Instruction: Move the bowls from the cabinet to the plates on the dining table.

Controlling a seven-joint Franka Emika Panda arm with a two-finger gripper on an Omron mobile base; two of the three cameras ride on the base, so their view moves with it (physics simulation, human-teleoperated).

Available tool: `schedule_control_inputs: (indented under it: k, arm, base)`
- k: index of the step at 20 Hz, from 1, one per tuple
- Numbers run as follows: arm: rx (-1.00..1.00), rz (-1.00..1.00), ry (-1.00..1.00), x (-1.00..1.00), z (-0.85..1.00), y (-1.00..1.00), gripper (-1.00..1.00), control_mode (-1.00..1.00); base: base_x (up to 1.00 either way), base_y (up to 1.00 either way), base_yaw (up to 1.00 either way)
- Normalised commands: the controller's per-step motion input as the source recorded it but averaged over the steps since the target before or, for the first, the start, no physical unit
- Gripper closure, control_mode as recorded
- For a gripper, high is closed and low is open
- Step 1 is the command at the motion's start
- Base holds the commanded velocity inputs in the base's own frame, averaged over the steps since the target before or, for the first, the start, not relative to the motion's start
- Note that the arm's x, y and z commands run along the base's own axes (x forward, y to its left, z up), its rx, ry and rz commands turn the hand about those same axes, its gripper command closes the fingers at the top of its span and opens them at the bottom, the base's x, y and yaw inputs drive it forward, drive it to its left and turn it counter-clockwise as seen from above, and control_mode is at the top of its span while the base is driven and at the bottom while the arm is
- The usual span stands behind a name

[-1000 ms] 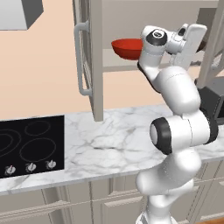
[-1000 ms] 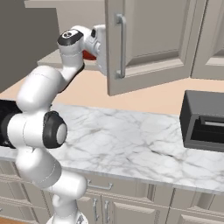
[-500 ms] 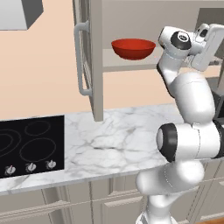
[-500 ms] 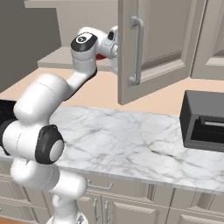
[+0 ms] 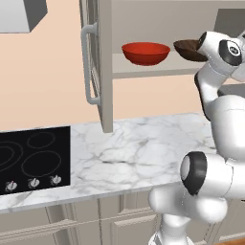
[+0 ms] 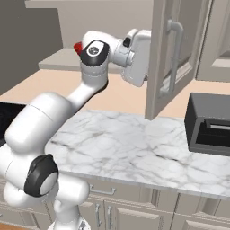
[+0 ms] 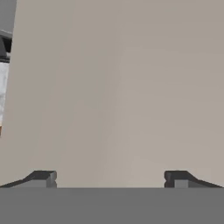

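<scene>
The cabinet (image 5: 158,71) stands open above the counter. On its shelf sit the glossy red bowl (image 5: 146,51) and, to its right, the dark brown bowl (image 5: 187,49), partly behind my arm. A sliver of the red bowl (image 6: 77,46) also peeks past my arm from the other side. My white hand (image 6: 136,57) is pressed close against the inner face of the cabinet's right door (image 6: 167,49). My gripper (image 7: 109,178) is open, its fingertips (image 7: 43,178) wide apart, facing that flat beige panel with nothing between them. The plates and the dining table are out of view.
The cabinet's left door (image 5: 98,57) hangs open with its bar handle outward. Below lies a marble counter (image 5: 139,153) with a black cooktop (image 5: 33,158). A black box-like appliance (image 6: 211,123) stands at the counter's right end. A grey hood (image 5: 19,14) hangs at upper left.
My hand has swung to the right, away from the red bowl, and the right door has swung further open with it. The red bowl now shows fully on the shelf.
</scene>
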Motion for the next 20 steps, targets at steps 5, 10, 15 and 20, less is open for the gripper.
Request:
schedule_control_inputs:
  k: [5,10,15,20]
  arm:
    - [0.0,0.2,0.0,-0.05,0.0,-0.25,-1.0,-1.0]
    - [0.0,0.15,0.0,-0.03,-0.07,-0.48,-1.0,-1.0]
    - [0.0,0.14,0.0,-0.01,-0.02,-0.27,-1.0,-1.0]
    - [0.01,0.1,-0.01,0.0,0.0,0.17,-1.0,-1.0]
  base:
    - [0.0,0.0,0.0]
    - [0.0,0.0,0.0]
    - [0.0,0.0,0.0]
    - [0.0,0.0,0.0]
